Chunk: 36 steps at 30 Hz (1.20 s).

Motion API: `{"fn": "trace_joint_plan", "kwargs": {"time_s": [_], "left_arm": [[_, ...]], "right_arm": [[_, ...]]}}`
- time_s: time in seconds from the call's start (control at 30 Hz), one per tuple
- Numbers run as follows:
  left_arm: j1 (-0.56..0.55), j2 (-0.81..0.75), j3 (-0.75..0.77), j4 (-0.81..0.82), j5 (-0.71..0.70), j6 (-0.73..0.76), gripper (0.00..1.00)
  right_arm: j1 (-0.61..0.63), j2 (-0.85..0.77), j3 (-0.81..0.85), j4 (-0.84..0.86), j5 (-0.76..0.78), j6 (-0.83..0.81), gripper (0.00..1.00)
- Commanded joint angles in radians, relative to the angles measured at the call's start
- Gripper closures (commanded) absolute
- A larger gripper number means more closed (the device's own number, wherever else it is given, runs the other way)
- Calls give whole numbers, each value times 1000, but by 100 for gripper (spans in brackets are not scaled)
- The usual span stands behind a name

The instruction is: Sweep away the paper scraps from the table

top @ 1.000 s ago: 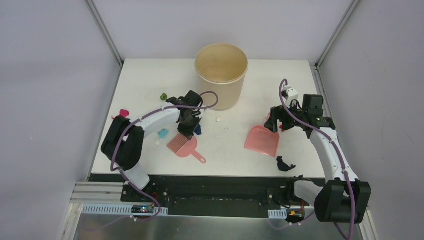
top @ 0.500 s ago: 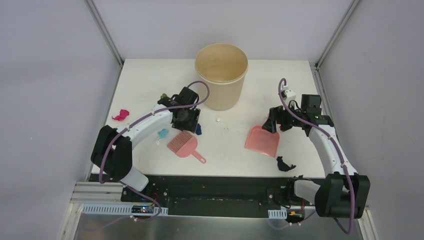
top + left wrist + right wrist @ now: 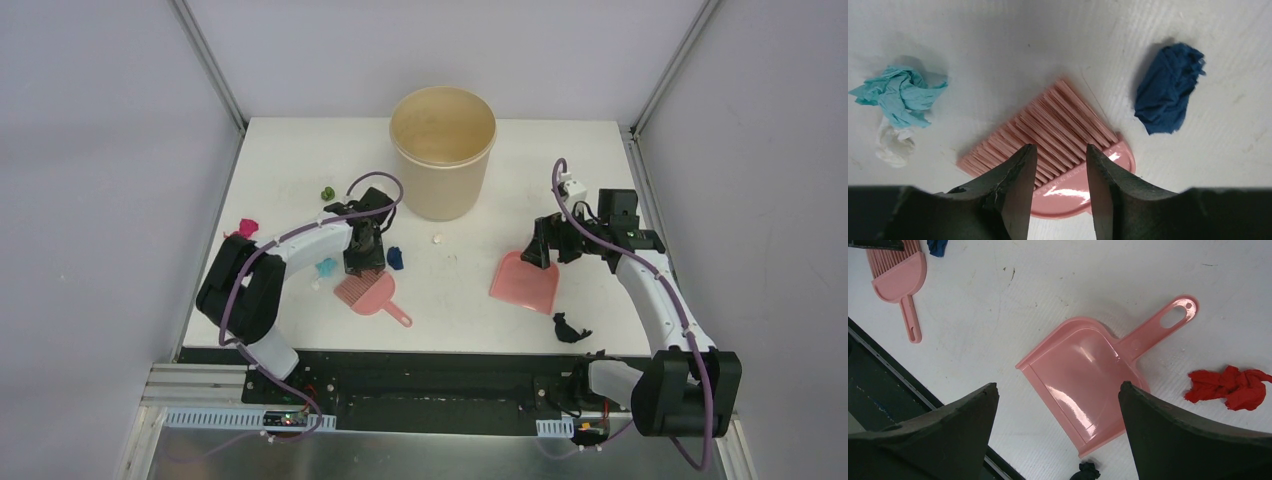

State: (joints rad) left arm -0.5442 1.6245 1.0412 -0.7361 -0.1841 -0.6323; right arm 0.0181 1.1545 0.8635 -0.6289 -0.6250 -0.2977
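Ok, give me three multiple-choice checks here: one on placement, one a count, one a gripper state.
1. Relative to the brush, the dark blue scrap lies: A on its handle; B beside its bristles; C beneath it.
2. Scraps in the left wrist view: A three; B one; C five.
3. Over the dustpan, the right gripper has its jaws: A shut on its handle; B shut, empty; C wide open.
Answers: B, it lies just off the bristles; A, teal scrap, white scrap, dark blue one; C, broad gap, nothing between.
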Motion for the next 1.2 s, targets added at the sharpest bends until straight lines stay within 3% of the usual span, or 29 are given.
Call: {"fn": "trace_joint_plan", "kwargs": {"time_s": [0.0,0.13,0.23,0.63,0.83,0.97,1.17], "left_arm": [[30,39,-24,97,4,-104,60],[30,105,-15,115,38,-109,74],[29,122,-8,134,119,-82,100],[26,-255,-100,167,162,-182,100],[18,-384,-197,279,305,-389,100],[8,-418,-250,378,320,-525,100],[-2,-442,-322,515,336,-712,100]], "right_arm": [[12,-28,56,1,-13,-35,6],[18,-25,58,-4,0,-43,7],[22,-22,58,-6,5,-46,7],[43,13,66,-18,-29,-38,6],[65,-18,51,50,-229,101,3],[110,-54,65,99,-335,209,0],[237,-51,111,52,-285,193,0]]}}
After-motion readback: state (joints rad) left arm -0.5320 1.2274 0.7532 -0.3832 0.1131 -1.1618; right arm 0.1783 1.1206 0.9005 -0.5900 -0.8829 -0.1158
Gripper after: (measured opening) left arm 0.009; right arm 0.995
